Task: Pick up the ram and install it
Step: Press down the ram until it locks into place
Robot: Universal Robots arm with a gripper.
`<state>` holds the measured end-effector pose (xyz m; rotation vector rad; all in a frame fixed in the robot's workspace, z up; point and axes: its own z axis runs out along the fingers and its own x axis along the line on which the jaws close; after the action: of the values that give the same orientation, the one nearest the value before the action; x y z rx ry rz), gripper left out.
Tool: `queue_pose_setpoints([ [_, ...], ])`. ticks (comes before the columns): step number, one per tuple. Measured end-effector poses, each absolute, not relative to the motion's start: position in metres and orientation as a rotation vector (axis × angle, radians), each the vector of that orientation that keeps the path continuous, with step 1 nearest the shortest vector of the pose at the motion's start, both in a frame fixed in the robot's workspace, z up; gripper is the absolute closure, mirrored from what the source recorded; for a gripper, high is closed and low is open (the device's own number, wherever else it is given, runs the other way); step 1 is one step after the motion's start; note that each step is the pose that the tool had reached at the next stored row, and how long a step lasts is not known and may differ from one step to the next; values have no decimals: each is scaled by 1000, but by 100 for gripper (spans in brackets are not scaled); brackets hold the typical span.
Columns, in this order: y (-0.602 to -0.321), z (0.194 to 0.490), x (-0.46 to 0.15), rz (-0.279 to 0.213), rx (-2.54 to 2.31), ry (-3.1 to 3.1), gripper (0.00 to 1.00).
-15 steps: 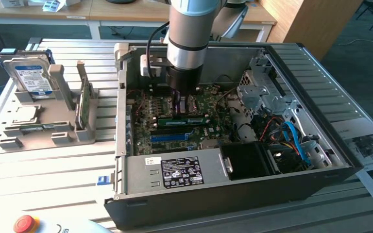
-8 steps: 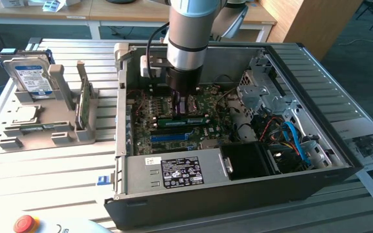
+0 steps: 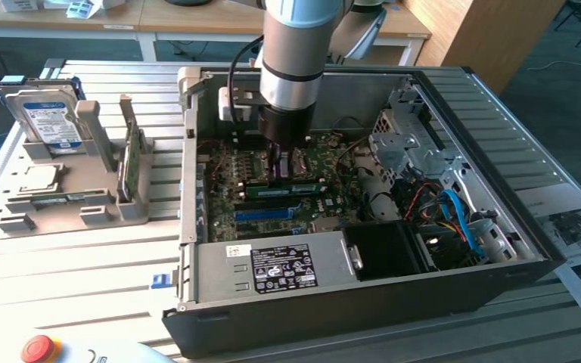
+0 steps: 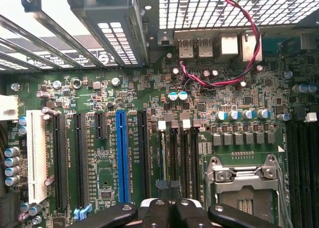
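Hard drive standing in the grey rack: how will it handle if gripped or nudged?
The hard drive looks like a rigid metal box, so it is probably stiff and heavy for its size. It stands on edge in the grey rack, so it may tip once lifted clear. Its labelled face looks smooth, maybe slippery.

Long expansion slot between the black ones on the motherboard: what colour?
Blue. The long plastic expansion slot stands out among black slots on the green motherboard; the wrist view shows it best.

A thin green ram (image 3: 293,187) stick stands on edge in a slot on the motherboard, far inside the open case.
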<state>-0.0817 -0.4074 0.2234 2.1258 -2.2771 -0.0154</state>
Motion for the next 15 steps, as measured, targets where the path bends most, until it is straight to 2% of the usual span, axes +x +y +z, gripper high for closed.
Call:
queue_pose_setpoints([
  [15,-407,233,-81,-15,2126,-2277,90],
])
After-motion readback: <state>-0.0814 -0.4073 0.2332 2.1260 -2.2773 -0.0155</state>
